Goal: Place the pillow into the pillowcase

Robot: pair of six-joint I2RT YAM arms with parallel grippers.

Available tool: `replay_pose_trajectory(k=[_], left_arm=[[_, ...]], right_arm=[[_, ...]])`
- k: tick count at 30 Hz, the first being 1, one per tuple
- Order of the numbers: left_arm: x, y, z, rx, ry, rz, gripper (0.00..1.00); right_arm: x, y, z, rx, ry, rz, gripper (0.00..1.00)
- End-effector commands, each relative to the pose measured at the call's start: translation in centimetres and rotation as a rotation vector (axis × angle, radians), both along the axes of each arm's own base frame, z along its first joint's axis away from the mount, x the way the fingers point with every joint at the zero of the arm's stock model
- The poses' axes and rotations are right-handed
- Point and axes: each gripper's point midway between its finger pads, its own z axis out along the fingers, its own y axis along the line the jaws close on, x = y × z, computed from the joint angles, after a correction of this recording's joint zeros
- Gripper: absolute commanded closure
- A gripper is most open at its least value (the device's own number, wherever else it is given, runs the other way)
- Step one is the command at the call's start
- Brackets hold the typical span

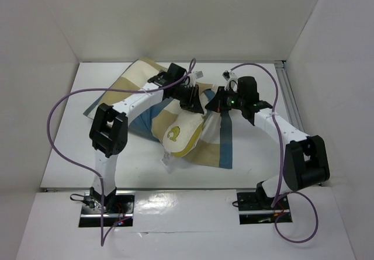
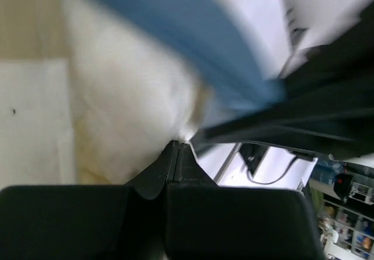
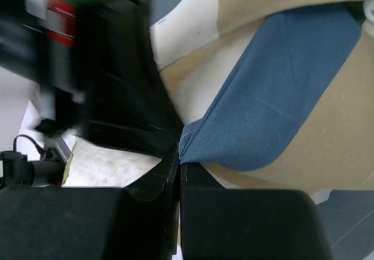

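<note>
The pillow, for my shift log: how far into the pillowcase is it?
Done: one end of the pillow looks inside the pillowcase. In hand: right claw shut on its blue edge, left claw shut at cream cloth. To do: the logo end is outside.

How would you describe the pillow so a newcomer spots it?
At the middle of the white table lies a checked pillowcase. The pillow is the cream bulge at its middle, with a round yellow logo, unlike the blue-and-tan checks around it.

A white table [image 1: 146, 175] stands enclosed by plain white walls [image 1: 175, 20].
</note>
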Motion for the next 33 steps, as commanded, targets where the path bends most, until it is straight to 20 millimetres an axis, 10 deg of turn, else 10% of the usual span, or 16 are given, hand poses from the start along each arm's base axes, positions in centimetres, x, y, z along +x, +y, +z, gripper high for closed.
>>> replay_pose_trajectory(k=[1, 7, 12, 16, 18, 26, 33], left_arm=[[0.2, 0.4, -1.9, 0.063, -0.013, 0.035, 1.0], [3.0, -1.1, -6.3, 0.099, 0.033, 0.127, 1.0], [6.2, -2.8, -1.9, 0.02, -0.048, 0.197, 1.0], [6.1, -2.3, 3.4, 0.002, -0.128, 0.183, 0.99], [6.0, -1.4, 5.4, 0.028, -0.148, 0.176, 0.82], [-0.7, 2.3, 7.9, 0.096, -0.116, 0.12, 0.44], [-6.3, 5.8, 2.5, 0.379, -0.23, 0.128, 0.21]], right_arm=[[1.2, 0.1, 6.2, 0.022, -0.163, 0.016, 1.0], [-0.4, 0.4, 9.4, 0.036, -0.214, 0.079, 1.0], [-1.1, -0.1, 5.6, -0.02, -0.14, 0.091, 1.0], [-0.5, -1.3, 1.0, -0.108, 0.018, 0.018, 0.46], [-0.3, -2.1, 1.0, -0.107, 0.001, -0.045, 0.32], [-0.7, -7.2, 3.8, -0.095, -0.045, -0.352, 0.21], [-3.8, -9.9, 0.9, -0.095, 0.055, -0.508, 0.21]])
